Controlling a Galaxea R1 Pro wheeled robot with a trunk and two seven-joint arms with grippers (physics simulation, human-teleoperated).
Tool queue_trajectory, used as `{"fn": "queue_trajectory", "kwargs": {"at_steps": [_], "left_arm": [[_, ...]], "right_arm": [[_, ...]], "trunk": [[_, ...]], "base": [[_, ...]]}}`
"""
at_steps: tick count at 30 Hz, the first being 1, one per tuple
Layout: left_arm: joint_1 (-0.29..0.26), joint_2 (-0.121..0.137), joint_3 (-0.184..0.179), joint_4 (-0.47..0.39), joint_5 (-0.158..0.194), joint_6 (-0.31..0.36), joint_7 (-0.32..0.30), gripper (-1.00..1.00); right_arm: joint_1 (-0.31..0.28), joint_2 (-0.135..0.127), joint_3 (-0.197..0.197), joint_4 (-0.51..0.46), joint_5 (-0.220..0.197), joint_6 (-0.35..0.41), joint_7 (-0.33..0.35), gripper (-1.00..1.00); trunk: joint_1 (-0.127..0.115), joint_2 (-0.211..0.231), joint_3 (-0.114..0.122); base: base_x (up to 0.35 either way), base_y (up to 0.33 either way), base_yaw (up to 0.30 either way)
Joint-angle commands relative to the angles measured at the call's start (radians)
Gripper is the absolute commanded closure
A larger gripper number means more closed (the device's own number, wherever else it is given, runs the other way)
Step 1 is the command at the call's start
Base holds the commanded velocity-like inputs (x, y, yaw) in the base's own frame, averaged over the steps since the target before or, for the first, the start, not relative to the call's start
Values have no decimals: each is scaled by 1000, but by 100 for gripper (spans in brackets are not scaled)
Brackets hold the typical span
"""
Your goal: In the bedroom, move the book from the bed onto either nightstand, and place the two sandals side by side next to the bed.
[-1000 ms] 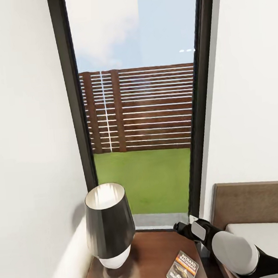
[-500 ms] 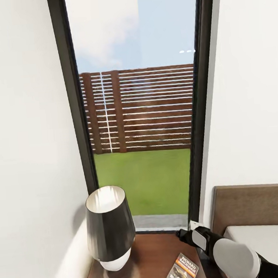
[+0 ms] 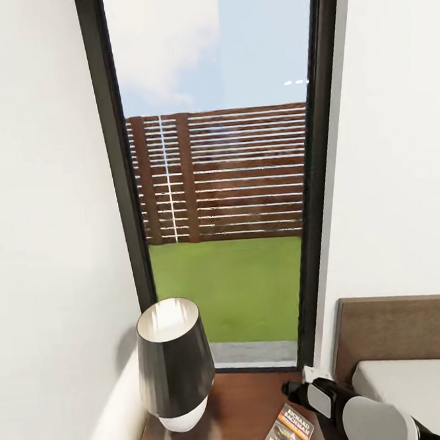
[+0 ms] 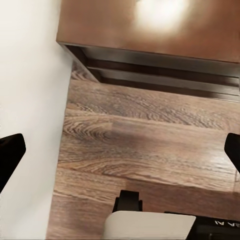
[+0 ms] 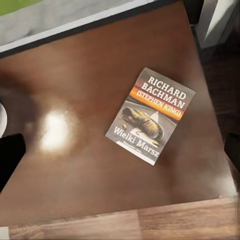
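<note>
The book [image 5: 151, 116] lies flat on the dark reddish-brown nightstand [image 5: 75, 75], cover up, with its orange band of white lettering showing. My right gripper [image 5: 120, 155] hovers above it, open, with nothing between its fingers. From the head, the book [image 3: 289, 429] sits at the nightstand's [image 3: 241, 403] right side, with my right arm [image 3: 340, 402] just beside it. The bed [image 3: 417, 376] with its brown headboard lies to the right. My left gripper [image 4: 120, 155] hangs open over the wood floor [image 4: 150, 145] before the nightstand's front [image 4: 150, 30]. The sandals are out of view.
A black lamp [image 3: 175, 362] stands on the nightstand's left half. A tall black-framed window [image 3: 223, 180] rises behind it. White walls close in on both sides, one [image 4: 25, 75] just beside my left gripper.
My right arm has moved down, closer to the book, which stays on the nightstand. The head view has shifted slightly.
</note>
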Motion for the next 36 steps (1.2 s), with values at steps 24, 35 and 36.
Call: {"fn": "queue_trajectory", "kwargs": {"at_steps": [24, 35, 36], "left_arm": [[68, 3, -8, 6, 8, -47, 4, -100], [112, 3, -8, 6, 8, -51, 3, -100], [114, 3, -8, 6, 8, -51, 3, -100]], "right_arm": [[197, -31, -8, -15, 95, -37, -26, -100], [316, -70, -8, -15, 98, -38, -31, -100], [326, -72, -8, -15, 98, -38, -31, -100]], "trunk": [[-92, 167, 74], [-134, 244, 108], [-138, 251, 112]], "base": [[0, 0, 0], [0, 0, 0], [0, 0, 0]]}}
